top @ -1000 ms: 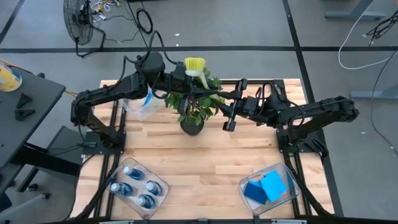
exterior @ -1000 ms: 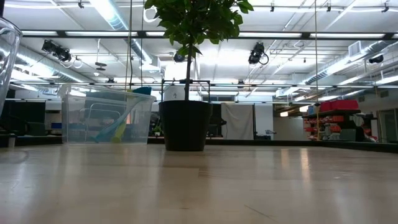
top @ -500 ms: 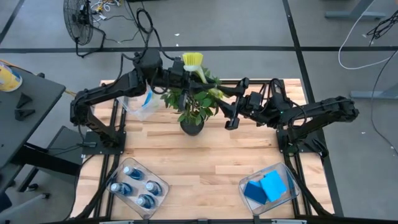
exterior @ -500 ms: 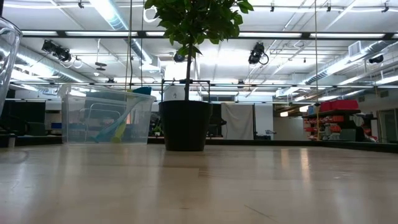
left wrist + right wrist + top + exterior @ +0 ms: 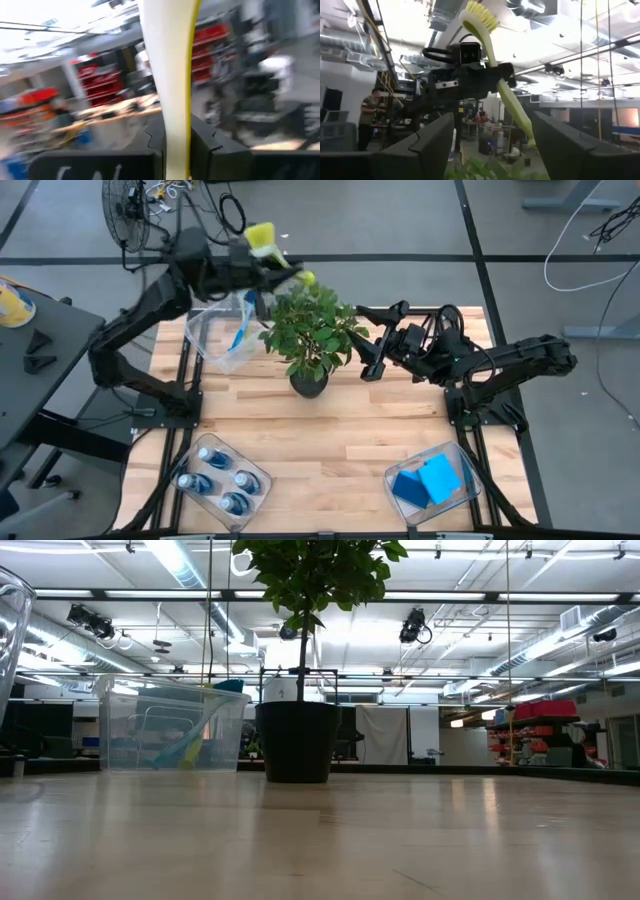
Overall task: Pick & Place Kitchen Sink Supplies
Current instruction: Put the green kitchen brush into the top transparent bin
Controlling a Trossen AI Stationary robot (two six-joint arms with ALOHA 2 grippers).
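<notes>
My left gripper (image 5: 262,258) is raised high beyond the table's far left, between the clear bin (image 5: 222,332) and the plant, and is shut on a yellow-green dish brush (image 5: 272,248). The right wrist view shows that brush (image 5: 496,75) with its bristle head (image 5: 479,15) up. Another brush (image 5: 195,745) leans inside the bin. My right gripper (image 5: 373,352) hovers open beside the potted plant's (image 5: 310,340) right side, touching nothing. Blue bottles (image 5: 220,478) stand in the near-left bin; blue sponges (image 5: 430,480) lie in the near-right bin. My left gripper pinches the brush's handle (image 5: 175,115) between its two fingers (image 5: 150,145), which lie across it. The hold sits on the handle's upper part (image 5: 492,67), nearer the bristle head than the free end. The brush is lifted clear and tilted, head up, free end (image 5: 307,277) toward the plant.
The plant in its black pot (image 5: 297,740) stands at the table's far middle, between both arms. Bare wood (image 5: 330,440) lies between the near bins. A person (image 5: 370,115) stands in the room beyond. A fan (image 5: 125,215) stands on the floor behind the table.
My left arm has swung up and toward the table's far left, carrying the brush from above the plant toward the far-left bin. The brush's head still lies left of its free end. My right gripper has stayed beside the plant.
</notes>
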